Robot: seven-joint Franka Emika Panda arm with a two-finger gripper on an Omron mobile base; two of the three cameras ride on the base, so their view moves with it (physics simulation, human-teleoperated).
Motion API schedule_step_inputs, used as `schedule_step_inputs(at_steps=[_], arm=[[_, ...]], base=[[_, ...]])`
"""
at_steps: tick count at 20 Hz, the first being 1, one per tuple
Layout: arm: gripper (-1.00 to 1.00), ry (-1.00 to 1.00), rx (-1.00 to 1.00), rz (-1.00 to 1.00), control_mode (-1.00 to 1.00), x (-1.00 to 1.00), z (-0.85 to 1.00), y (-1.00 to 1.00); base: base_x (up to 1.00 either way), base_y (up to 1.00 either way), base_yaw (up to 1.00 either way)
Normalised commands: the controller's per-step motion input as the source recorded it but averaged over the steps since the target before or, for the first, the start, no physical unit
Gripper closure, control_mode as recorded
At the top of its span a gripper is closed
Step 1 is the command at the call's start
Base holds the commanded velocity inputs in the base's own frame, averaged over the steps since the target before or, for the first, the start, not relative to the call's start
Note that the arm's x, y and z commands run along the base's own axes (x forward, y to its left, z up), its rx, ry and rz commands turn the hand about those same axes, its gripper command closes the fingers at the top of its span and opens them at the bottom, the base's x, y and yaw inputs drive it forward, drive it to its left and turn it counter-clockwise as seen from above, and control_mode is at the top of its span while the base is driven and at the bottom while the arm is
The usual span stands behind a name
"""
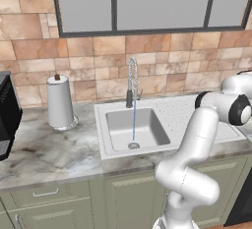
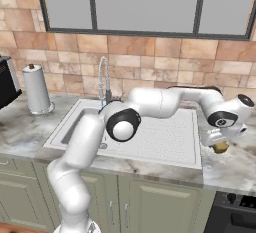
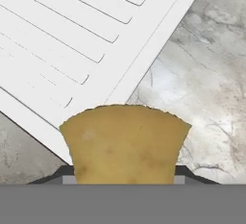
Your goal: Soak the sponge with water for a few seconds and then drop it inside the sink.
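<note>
My gripper (image 2: pixel 219 145) is shut on the yellow-tan sponge (image 2: pixel 221 148), holding it just above the marble counter to the right of the sink (image 2: pixel 165 139). In the hand view the sponge (image 3: pixel 125 141) sits between the dark fingertips (image 3: pixel 67 174), with the ribbed drainboard (image 3: pixel 67 35) beyond it. The white sink basin (image 1: pixel 114 132) lies far to the left of the gripper. A thin pale blue stream of water (image 1: pixel 134 122) falls from the coiled chrome faucet (image 1: pixel 132 80) to the drain.
A paper towel roll (image 1: pixel 59 102) stands on the counter left of the sink. A black appliance (image 1: pixel 7 115) sits at the far left. The marble counter (image 3: pixel 206 88) runs right of the drainboard. My arm (image 2: pixel 150 104) arches over the sink.
</note>
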Motion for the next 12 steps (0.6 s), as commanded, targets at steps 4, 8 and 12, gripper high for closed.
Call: schedule_step_inputs(at_steps=[4,8,12], arm=[[1.0,-0.25,0.0,0.05,-1.0,0.0,0.01,0.72],[1.0,-0.26,0.0,0.05,-1.0,0.0,0.15,0.73],[1.0,-0.21,0.0,0.06,-1.0,0.0,0.17,0.85]], base=[[0.0,0.0,0.0],[0.0,0.0,0.0],[0.0,0.0,0.0]])
